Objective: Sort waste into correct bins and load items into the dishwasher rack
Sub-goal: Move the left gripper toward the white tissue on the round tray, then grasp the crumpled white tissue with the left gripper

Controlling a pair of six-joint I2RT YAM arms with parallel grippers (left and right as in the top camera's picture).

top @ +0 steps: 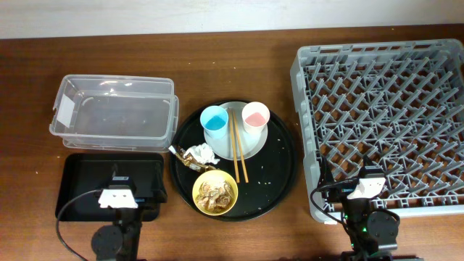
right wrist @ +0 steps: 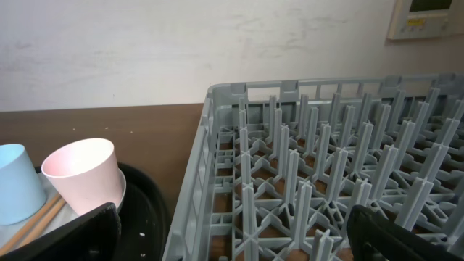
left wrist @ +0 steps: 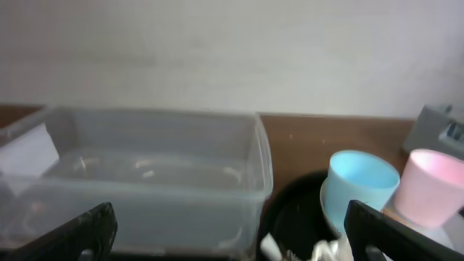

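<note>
Now left gripper (left wrist: 228, 230) and right gripper (right wrist: 232, 233) are held spread; the grey lattice rack (top: 384, 109) is seen at three o'clock.

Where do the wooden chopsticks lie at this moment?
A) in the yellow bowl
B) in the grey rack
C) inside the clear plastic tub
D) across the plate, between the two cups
D: in the overhead view the chopsticks lie across the plate, between the light-blue cup and the pink cup, and their lower ends reach onto the round black tray.
</note>
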